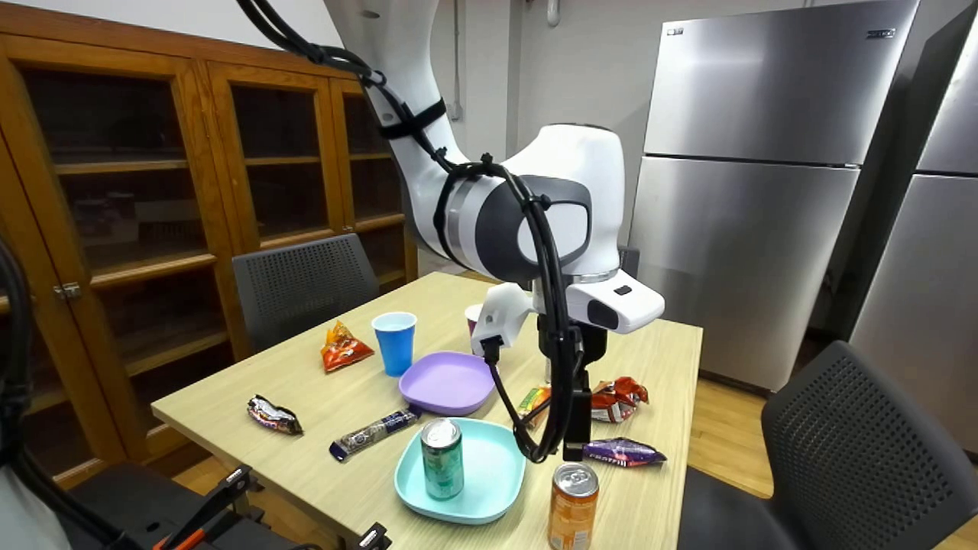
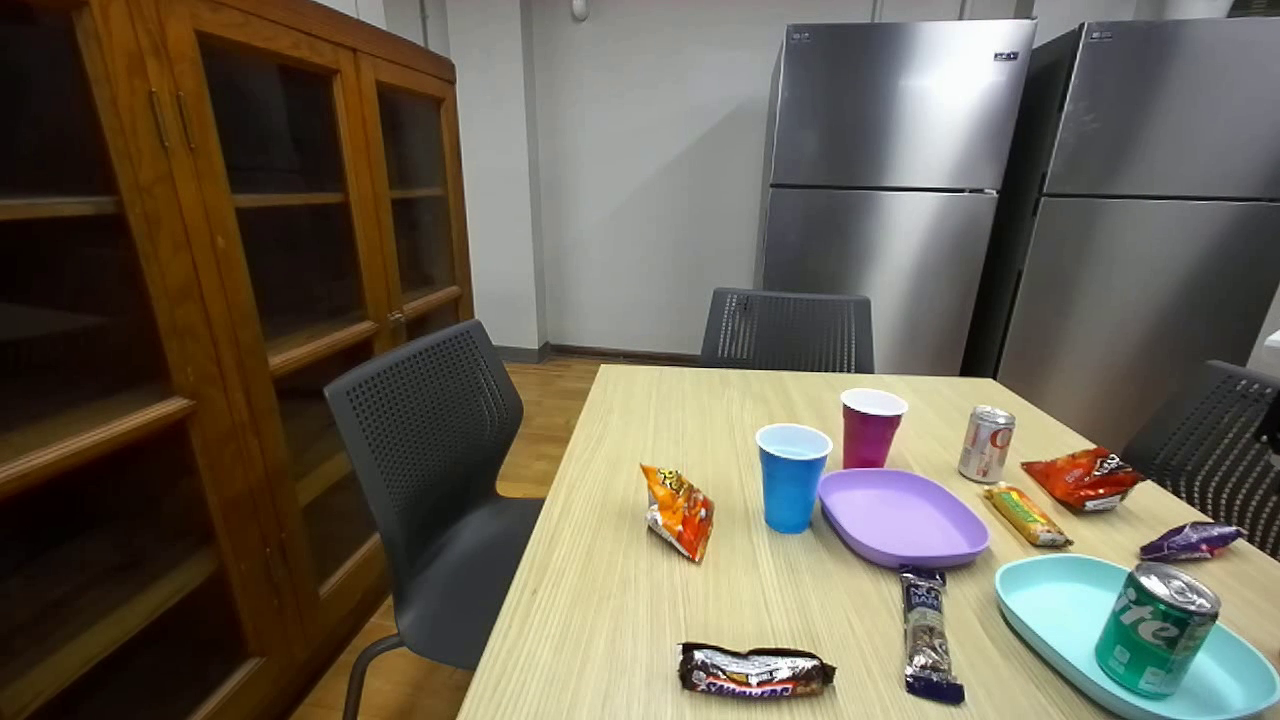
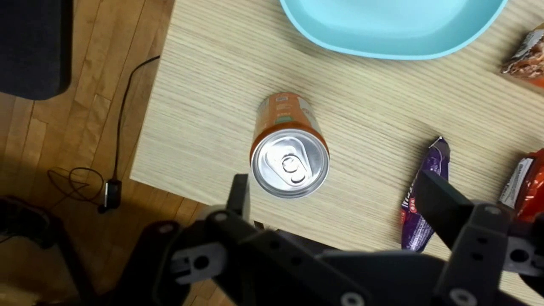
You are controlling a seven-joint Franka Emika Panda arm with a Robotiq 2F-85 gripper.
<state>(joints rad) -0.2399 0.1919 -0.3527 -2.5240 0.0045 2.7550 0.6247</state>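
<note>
While the gripper (image 3: pixel 334 176) hangs near the orange can (image 3: pixel 289 161), fingers (image 3: pixel 238 195) spread wide, I see the blue plate (image 3: pixel 391 27) at the can's one o'clock in the wrist view

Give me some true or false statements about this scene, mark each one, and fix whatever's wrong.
1. The end effector is open. True.
2. The orange can stands upright on the table. True.
3. The end effector is gripping the orange can. False: it holds nothing.
4. The blue cup stands beside the purple plate. True.
5. The purple plate has a can on it. False: the green can stands on the turquoise plate instead.
6. The blue cup is the only cup. False: there is also a magenta cup.
</note>
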